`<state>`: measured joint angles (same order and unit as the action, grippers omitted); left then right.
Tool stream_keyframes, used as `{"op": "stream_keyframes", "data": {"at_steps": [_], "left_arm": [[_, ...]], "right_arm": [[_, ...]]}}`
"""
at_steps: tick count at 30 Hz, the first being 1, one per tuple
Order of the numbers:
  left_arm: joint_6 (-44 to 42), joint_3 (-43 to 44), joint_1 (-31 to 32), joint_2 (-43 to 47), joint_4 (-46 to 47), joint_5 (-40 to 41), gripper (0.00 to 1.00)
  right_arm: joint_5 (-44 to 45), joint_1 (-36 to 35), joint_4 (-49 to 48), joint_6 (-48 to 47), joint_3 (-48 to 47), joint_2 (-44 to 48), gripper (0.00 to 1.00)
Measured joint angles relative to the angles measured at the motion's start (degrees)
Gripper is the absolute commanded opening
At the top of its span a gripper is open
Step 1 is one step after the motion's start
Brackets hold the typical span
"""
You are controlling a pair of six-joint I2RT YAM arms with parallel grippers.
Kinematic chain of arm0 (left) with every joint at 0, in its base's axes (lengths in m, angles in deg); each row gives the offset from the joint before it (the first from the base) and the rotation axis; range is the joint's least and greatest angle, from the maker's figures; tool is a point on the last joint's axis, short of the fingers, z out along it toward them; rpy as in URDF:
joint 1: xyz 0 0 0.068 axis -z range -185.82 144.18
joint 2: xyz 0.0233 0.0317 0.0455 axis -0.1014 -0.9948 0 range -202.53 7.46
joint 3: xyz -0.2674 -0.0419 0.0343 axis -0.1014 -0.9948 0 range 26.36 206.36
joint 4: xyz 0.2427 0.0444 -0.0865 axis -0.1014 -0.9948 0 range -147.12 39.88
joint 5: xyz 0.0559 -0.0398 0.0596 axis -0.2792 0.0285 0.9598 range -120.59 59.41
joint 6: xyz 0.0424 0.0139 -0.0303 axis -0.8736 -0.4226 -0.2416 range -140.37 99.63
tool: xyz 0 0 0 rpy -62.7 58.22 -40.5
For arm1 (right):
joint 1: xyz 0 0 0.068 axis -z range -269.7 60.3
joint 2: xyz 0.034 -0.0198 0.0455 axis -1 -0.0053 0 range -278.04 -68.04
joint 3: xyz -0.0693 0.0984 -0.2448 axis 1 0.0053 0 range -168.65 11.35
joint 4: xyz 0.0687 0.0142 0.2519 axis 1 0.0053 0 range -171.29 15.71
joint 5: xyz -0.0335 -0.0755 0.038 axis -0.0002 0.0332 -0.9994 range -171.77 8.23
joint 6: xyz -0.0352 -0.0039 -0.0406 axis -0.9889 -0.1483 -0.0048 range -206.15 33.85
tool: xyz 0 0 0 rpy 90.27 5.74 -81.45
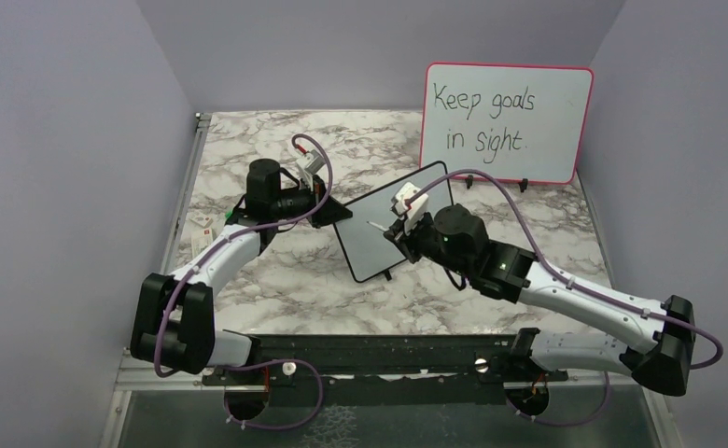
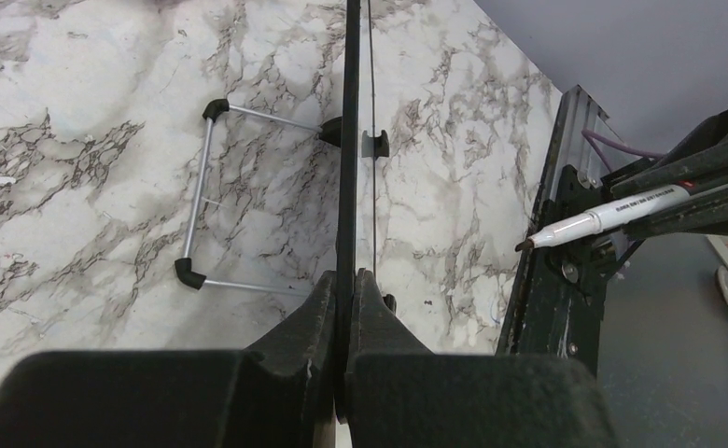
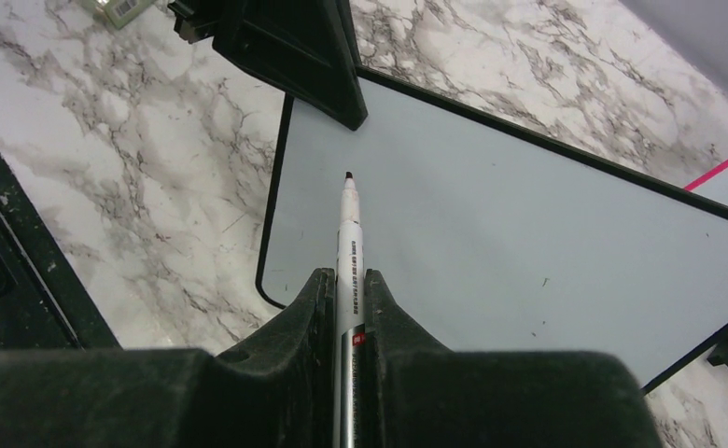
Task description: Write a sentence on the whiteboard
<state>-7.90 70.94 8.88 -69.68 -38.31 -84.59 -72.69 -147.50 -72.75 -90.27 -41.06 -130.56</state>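
Observation:
The whiteboard (image 1: 393, 224) is a small black-framed board held tilted over the middle of the marble table. My left gripper (image 1: 337, 211) is shut on its left edge. In the left wrist view the whiteboard (image 2: 348, 140) appears edge-on, pinched in the left gripper (image 2: 351, 277). My right gripper (image 3: 348, 277) is shut on a white marker (image 3: 348, 238) with a dark red tip. The marker points at the whiteboard (image 3: 528, 233) near its left side. From the left wrist the marker (image 2: 612, 212) stands apart from the board's face. The face is blank; the sentence is not in view.
A larger pink-framed board (image 1: 505, 121) reading "Keep goals in sight" leans at the back right. A wire stand (image 2: 202, 201) is attached to the back of the small board. A small white item (image 1: 202, 224) sits at the table's left edge. A black rail (image 1: 370, 350) runs along the near edge.

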Motion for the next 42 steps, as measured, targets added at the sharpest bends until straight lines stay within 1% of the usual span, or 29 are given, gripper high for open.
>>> {"op": "stream_keyframes", "data": {"at_steps": [8, 17, 30, 42], "left_arm": [[-0.5, 1.4, -0.1, -1.5, -1.3, 0.0, 0.0], [-0.3, 1.6, -0.2, -1.9, -1.2, -0.1, 0.0], [-0.3, 1.6, -0.2, -1.9, -1.2, -0.4, 0.0], [-0.7, 2.5, -0.4, -2.9, -1.9, -0.8, 0.0]], "right_arm": [[8.0, -4.9, -3.4, -2.0, 1.7, -2.0, 0.01], [12.4, -8.0, -6.9, -2.9, 4.0, -3.0, 0.01], [15.7, -10.5, -11.8, -5.0, 4.2, -5.9, 0.01], [18.6, -11.7, -13.2, -6.1, 4.0, -10.5, 0.0]]}}
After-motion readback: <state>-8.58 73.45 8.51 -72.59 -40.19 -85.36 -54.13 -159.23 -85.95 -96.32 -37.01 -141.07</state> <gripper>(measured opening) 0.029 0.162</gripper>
